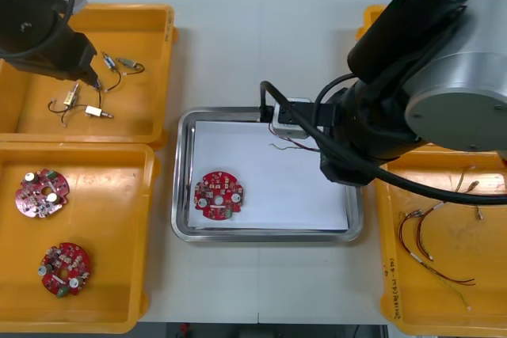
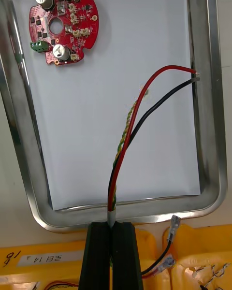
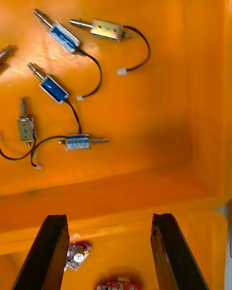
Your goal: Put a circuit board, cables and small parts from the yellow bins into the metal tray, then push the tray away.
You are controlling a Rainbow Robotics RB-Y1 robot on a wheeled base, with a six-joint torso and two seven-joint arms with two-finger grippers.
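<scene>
Cable (image 2: 126, 140) curls from right gripper (image 2: 112, 228) over shiny tray (image 2: 213, 125).

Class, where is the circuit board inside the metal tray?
Front view: the round red circuit board lies in the white-lined metal tray, near its left rim, left of the red and black cables in the right gripper.

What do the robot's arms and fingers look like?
The right arm has black tubes, a round silver-grey joint, black cables looping beside it. The left arm is black. The left gripper and right gripper each have two black fingers.
</scene>
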